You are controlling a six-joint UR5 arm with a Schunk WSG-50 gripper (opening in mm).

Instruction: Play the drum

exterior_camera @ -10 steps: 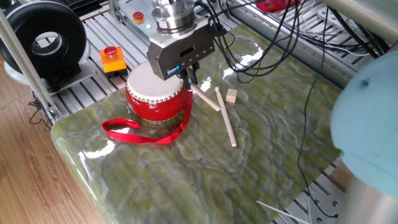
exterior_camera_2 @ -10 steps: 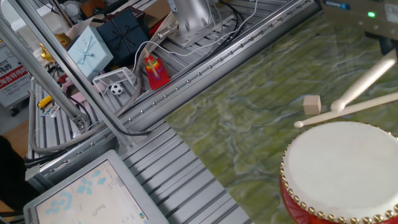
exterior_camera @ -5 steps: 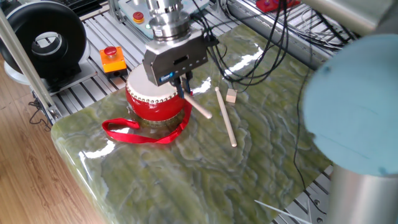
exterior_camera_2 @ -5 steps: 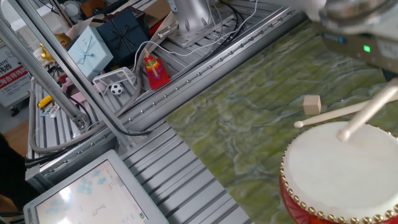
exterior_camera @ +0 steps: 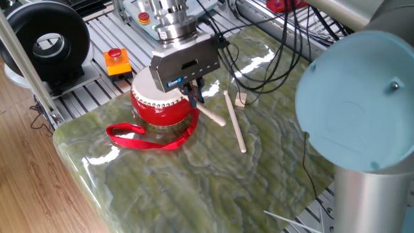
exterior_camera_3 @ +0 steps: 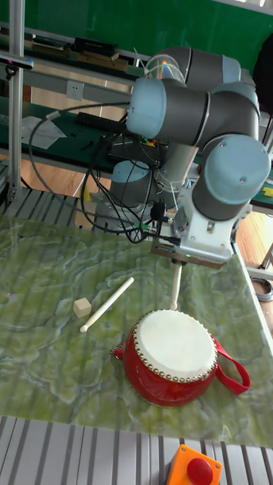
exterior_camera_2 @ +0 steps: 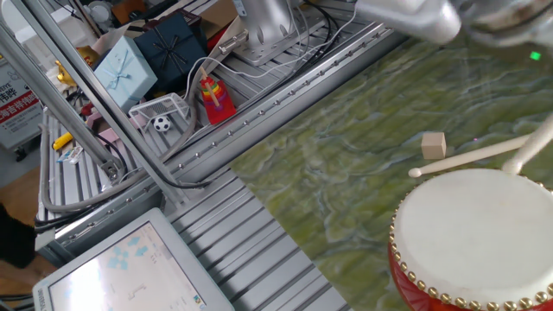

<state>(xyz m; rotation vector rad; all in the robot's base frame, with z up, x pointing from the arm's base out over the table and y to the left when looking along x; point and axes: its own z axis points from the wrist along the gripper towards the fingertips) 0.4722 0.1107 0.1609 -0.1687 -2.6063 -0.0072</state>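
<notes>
The drum (exterior_camera: 160, 103) is red with a white skin and a red ribbon strap (exterior_camera: 139, 138), and stands on the green marbled table (exterior_camera: 194, 181). My gripper (exterior_camera: 193, 91) hangs over the drum's far rim, shut on a pale drumstick (exterior_camera: 210, 116). In the tall fixed view the held drumstick (exterior_camera_3: 176, 289) points down from the gripper (exterior_camera_3: 180, 264), its tip just beyond the drum (exterior_camera_3: 173, 352) and off the skin. The other fixed view shows that drumstick (exterior_camera_2: 533, 149) at the right edge, above the drum (exterior_camera_2: 479, 233).
A second drumstick (exterior_camera: 234, 123) and a small wooden cube (exterior_camera: 241, 99) lie on the table beside the drum. An orange box with a red button (exterior_camera: 116, 59) and a black round device (exterior_camera: 48, 39) sit off the table's left. Cables (exterior_camera: 284, 39) hang behind.
One second ago the held stick was raised; half a second ago its tip was on the drum skin. Now it has lifted off and swung back past the far rim.
</notes>
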